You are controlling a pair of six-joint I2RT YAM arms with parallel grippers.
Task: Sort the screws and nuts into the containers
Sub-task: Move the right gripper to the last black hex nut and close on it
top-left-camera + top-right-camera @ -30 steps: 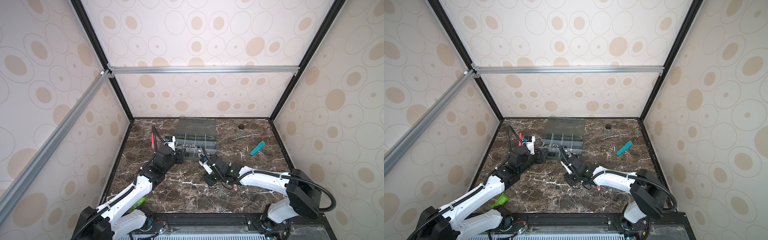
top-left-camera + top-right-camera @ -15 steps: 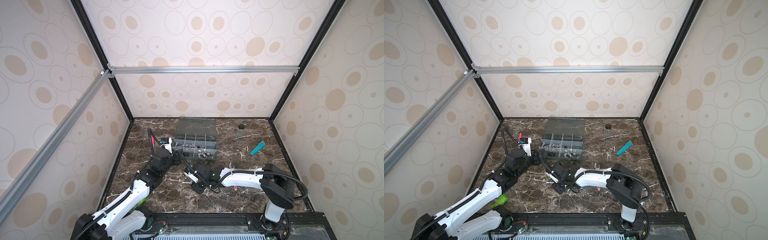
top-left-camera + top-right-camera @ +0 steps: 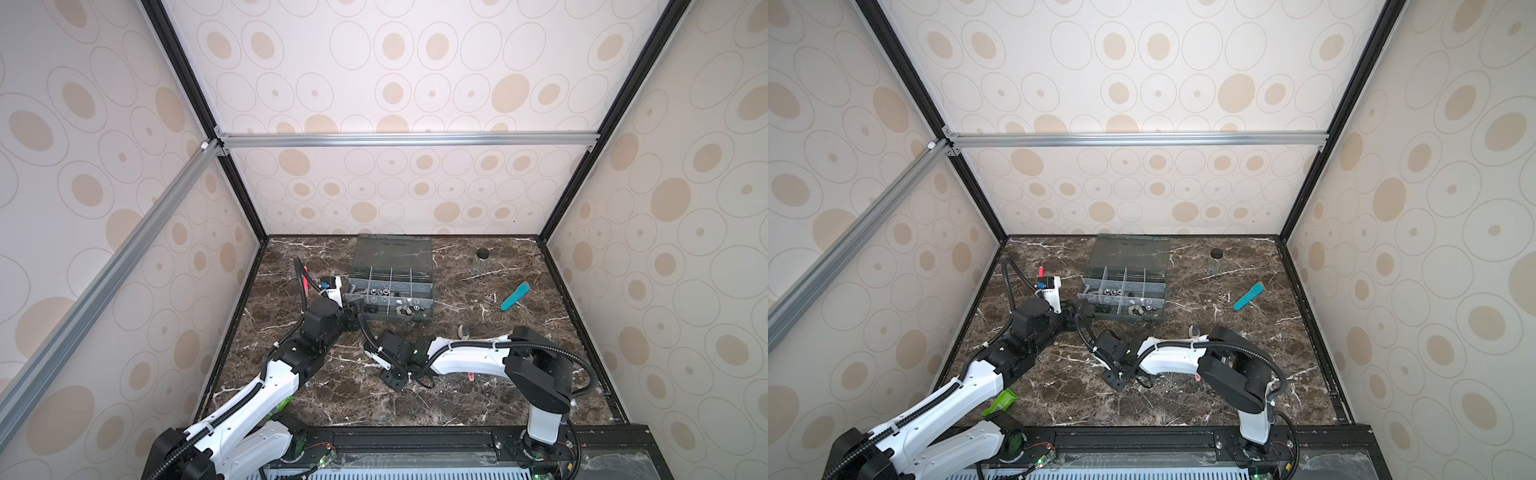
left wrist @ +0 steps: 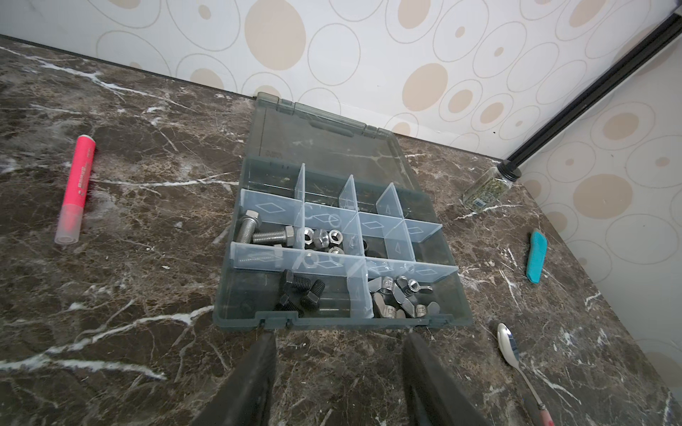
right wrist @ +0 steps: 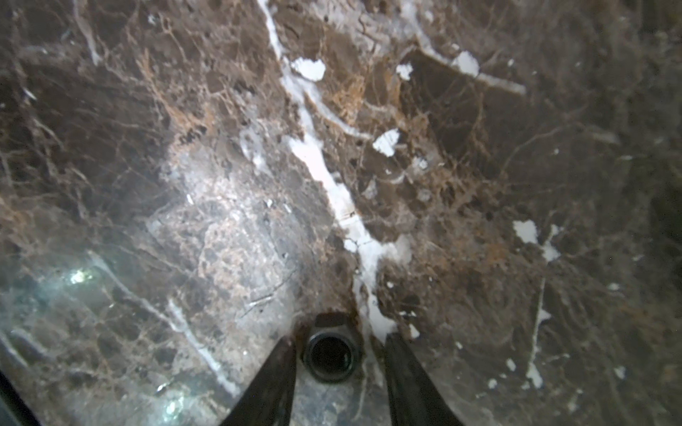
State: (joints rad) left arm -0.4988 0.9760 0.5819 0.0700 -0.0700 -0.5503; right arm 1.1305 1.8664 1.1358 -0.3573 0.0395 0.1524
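Pick-up step: the right gripper sits low on the dark brown marble tabletop, about midway between its front edge and the grey plastic organizer box. Its fingers are partly spread either side of a small black hex nut and not clamped yet, though one may be touching it (blurry close-up). Next it has to squeeze, lift straight up and carry to the box's translucent-walled compartments; there's bare marble all round the nut, but the left gripper, spread wide and empty, hangs right at the box's front edge, so mind that.
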